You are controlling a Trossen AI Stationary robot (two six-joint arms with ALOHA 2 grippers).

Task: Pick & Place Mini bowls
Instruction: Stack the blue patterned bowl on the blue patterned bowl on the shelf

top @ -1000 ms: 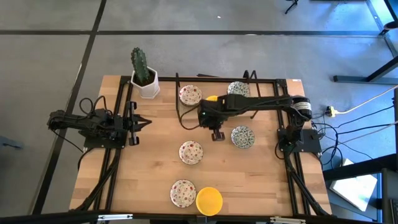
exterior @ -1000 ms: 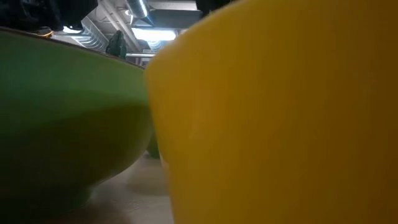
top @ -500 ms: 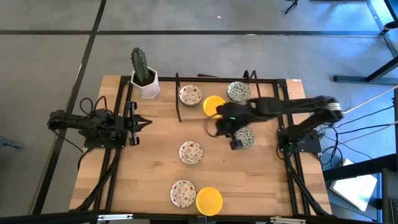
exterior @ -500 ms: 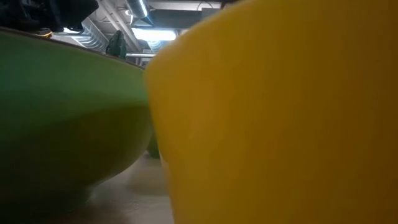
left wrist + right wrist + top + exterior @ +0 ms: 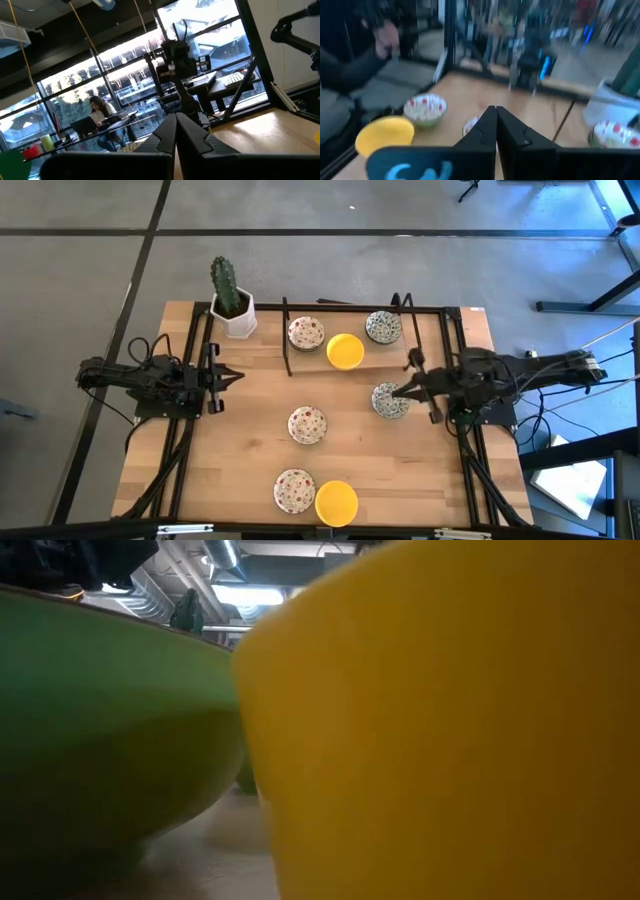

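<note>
At the left edge of the wooden desk the left claw rests on its arm, its two fingers pressed together and holding nothing; it points inward across the boards; just behind it, at the back left corner, a cactus pot stands upright; to its right, along the back, a red-speckled bowl and a yellow bowl sit just beside each other, with a green-grey patterned bowl a little further right; in the middle of the desk lies a second red-speckled bowl, well apart from the others; at the front edge a third red-speckled bowl and another yellow bowl sit just beside each other, and in the low view that yellow bowl fills most of the frame beside a green-looking bowl side; toward the right, a second green-grey patterned bowl lies on the boards; the right claw is high above its right side, fingers closed together, gripping nothing, with its arm reaching in from the right side.
</note>
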